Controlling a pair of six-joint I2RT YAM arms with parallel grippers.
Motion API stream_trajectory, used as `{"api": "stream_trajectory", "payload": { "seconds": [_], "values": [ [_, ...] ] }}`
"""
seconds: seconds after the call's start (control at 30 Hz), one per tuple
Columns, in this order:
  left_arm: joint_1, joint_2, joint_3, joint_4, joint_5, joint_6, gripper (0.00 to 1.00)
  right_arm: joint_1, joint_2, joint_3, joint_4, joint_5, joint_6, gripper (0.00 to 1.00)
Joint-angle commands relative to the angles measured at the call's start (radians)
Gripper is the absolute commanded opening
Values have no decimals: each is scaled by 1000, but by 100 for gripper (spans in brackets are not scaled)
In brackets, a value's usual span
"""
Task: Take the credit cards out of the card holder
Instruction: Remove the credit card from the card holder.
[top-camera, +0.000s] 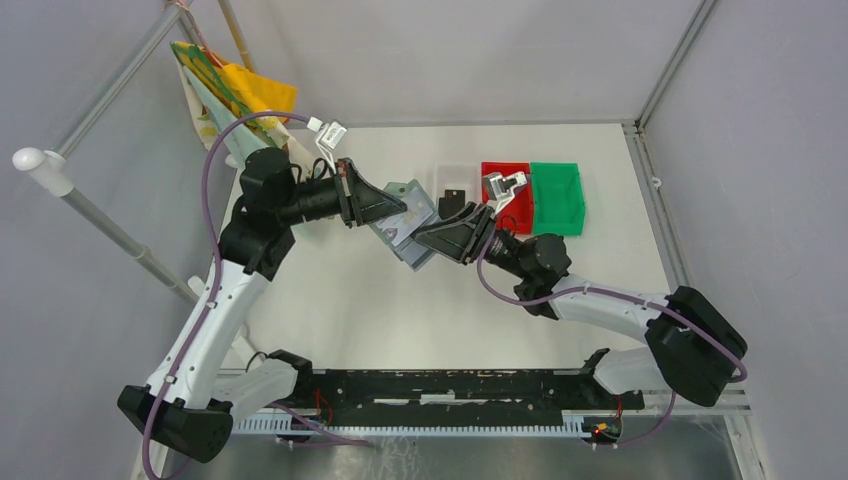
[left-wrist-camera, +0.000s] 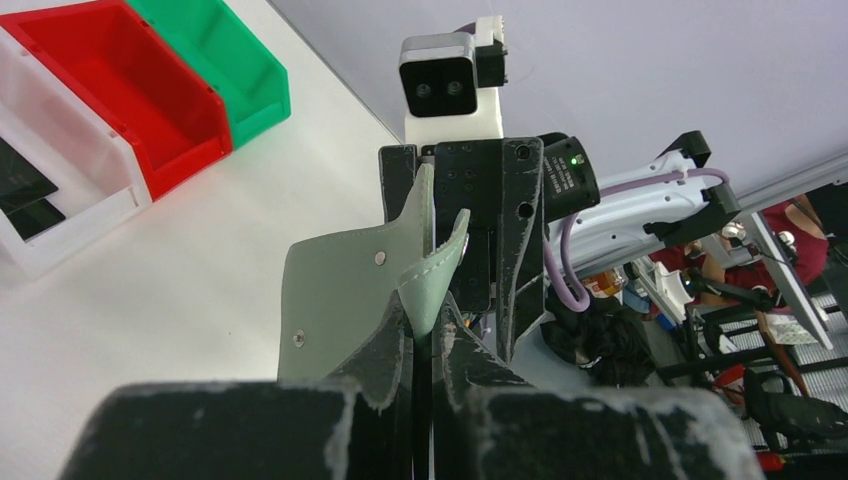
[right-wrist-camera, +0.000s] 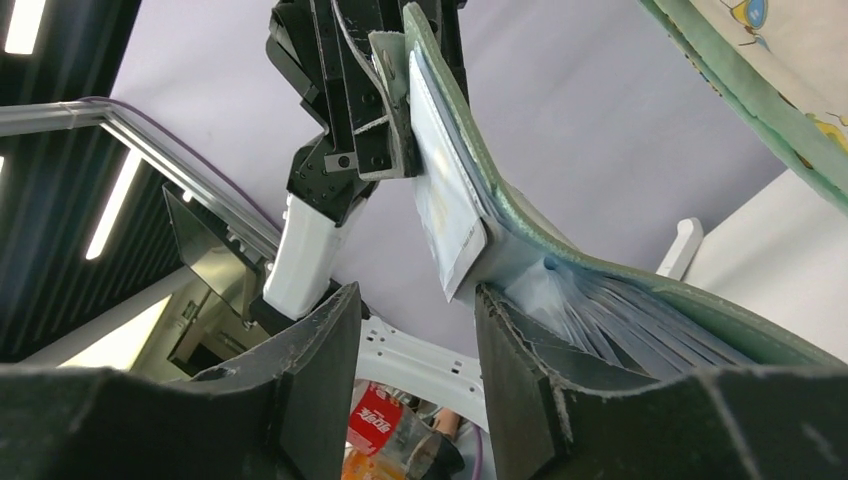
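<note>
The card holder hangs in the air above the middle of the table, open and bent, caught between my two arms. My left gripper is clenched on one grey-green edge of it, the soft material pinched flat between the fingers. My right gripper is spread. Its fingers stand on either side of the lower corner of a silvery-white card that sticks out of the holder's pocket, and neither finger presses on it.

Just beyond the holder, at the far side of the table, three bins stand side by side in a row. A white bin is on the left, a red bin in the middle and a green bin on the right. A black card lies flat in the white bin.

The holder is grey-green and limp, with rounded corners and a pale stitched rim. One flap carries two small metal studs. Inside, clear plastic sleeves fan out from the fold.
</note>
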Motion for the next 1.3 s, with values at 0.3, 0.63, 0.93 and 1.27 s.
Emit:
{"api": "stream_trajectory", "payload": {
  "seconds": [0.3,0.63,0.93,1.27],
  "values": [
    [-5,-21,4,106,74,-103,2,26,105,78,349,146,143,39],
    [-5,-33,-7,49,40,-34,2,29,131,103,491,213,165,42],
    [-5,-37,-28,13,53,9,14,58,191,158,503,263,149,38],
    [-5,-31,-49,0,126,10,18,58,216,210,516,262,155,12]
  ]
}}
